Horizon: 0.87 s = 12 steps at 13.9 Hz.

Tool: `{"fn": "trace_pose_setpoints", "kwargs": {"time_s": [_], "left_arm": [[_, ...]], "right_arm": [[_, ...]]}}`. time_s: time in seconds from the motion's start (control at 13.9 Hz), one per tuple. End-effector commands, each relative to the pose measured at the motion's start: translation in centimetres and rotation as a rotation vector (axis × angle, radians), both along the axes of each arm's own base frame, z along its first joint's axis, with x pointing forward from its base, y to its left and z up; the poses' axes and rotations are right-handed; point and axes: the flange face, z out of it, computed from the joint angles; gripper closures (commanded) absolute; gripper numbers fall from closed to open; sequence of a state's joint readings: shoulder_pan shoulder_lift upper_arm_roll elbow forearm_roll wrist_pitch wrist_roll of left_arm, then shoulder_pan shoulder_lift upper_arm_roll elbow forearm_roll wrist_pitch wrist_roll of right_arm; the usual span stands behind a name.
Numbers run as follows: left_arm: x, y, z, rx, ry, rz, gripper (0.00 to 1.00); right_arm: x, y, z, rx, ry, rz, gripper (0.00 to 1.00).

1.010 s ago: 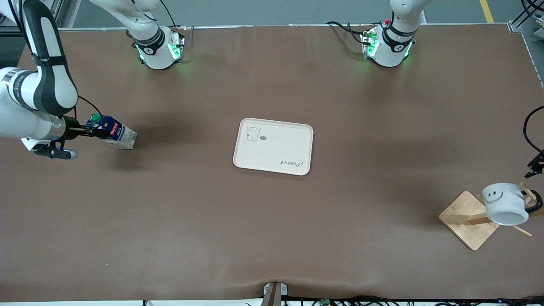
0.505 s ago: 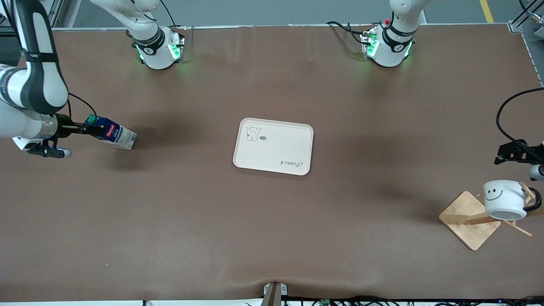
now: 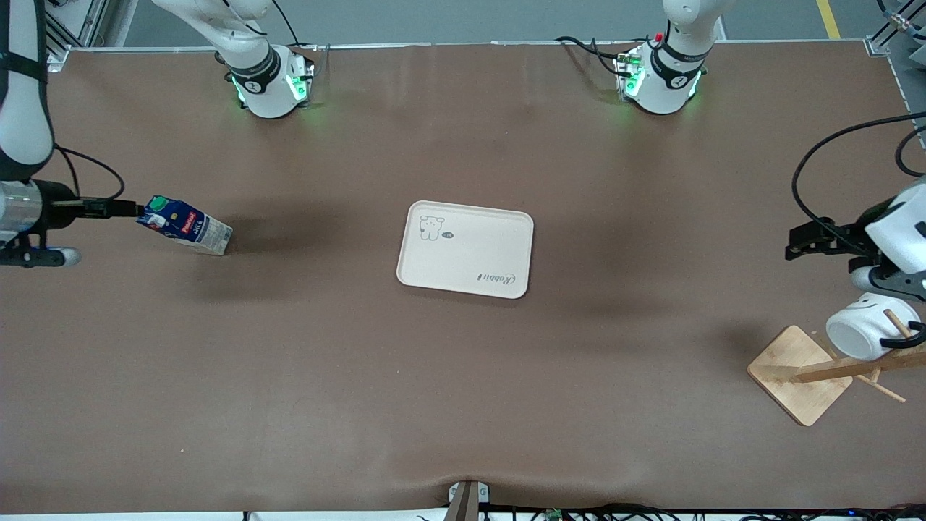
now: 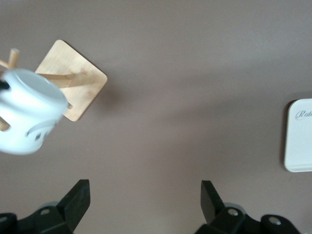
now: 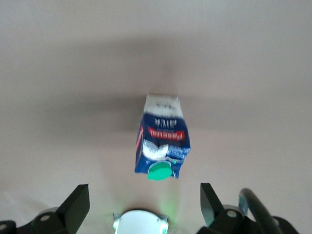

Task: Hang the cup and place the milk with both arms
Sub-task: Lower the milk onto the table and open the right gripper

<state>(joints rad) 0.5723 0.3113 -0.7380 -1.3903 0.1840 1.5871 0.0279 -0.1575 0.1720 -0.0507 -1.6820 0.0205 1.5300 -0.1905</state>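
The milk (image 3: 185, 226), a dark blue carton with a green cap, stands on the table toward the right arm's end, free of any grip. It also shows in the right wrist view (image 5: 162, 145). My right gripper (image 3: 132, 210) is open over it, apart from it, its own view (image 5: 144, 209) showing both fingers spread wide. The cup (image 3: 863, 329) hangs by its black handle on a peg of the wooden rack (image 3: 799, 373), tilted; it also shows in the left wrist view (image 4: 29, 111). My left gripper (image 3: 801, 243) is open and empty beside and above the cup (image 4: 145, 207).
A cream tray (image 3: 464, 250) lies at the table's middle, its edge in the left wrist view (image 4: 298, 136). The rack's square base (image 4: 73, 80) sits near the left arm's end. Both arm bases stand along the farthest table edge.
My right gripper drew away from the milk. My left gripper moved off the cup toward the tray; the cup swung on its peg.
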Motion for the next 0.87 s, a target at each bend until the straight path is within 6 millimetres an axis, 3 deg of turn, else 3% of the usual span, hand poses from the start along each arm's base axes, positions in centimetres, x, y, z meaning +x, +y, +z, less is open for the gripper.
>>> {"fn": "trace_pose_setpoints", "kwargs": {"time_s": [0.0, 0.22, 0.36, 0.43, 0.5, 0.58, 0.65, 0.72, 0.79], "left_arm": [[-1.6, -2.4, 0.9, 0.017, 0.002, 0.084, 0.00], [-2.1, -3.3, 1.4, 0.031, -0.005, 0.112, 0.00], [-2.6, -3.7, 1.5, 0.045, -0.004, 0.110, 0.00], [-2.9, -3.8, 1.6, 0.053, -0.006, 0.123, 0.00], [-3.2, -4.0, 2.0, 0.059, -0.012, 0.132, 0.00], [-3.4, -4.1, 2.1, 0.065, -0.013, 0.136, 0.00], [-3.5, -4.3, 2.3, 0.069, -0.017, 0.140, 0.00], [-3.6, -4.3, 2.5, 0.072, -0.021, 0.145, 0.00], [-3.7, -4.4, 2.6, 0.073, -0.024, 0.148, 0.00]], "right_arm": [[4.7, 2.6, 5.5, -0.018, -0.125, 0.088, 0.00], [7.9, 4.7, 11.5, -0.060, -0.292, 0.129, 0.00], [7.4, 6.6, 13.3, -0.062, -0.319, 0.146, 0.00], [6.2, 7.1, 14.7, -0.053, -0.316, 0.159, 0.00], [5.1, 6.6, 14.6, -0.020, -0.275, 0.147, 0.00], [3.8, 6.6, 16.2, -0.004, -0.282, 0.143, 0.00], [2.5, 7.7, 16.9, -0.005, -0.280, 0.164, 0.00], [1.3, 8.9, 17.1, -0.006, -0.275, 0.179, 0.00], [0.1, 8.2, 16.2, -0.002, -0.257, 0.162, 0.00]]}}
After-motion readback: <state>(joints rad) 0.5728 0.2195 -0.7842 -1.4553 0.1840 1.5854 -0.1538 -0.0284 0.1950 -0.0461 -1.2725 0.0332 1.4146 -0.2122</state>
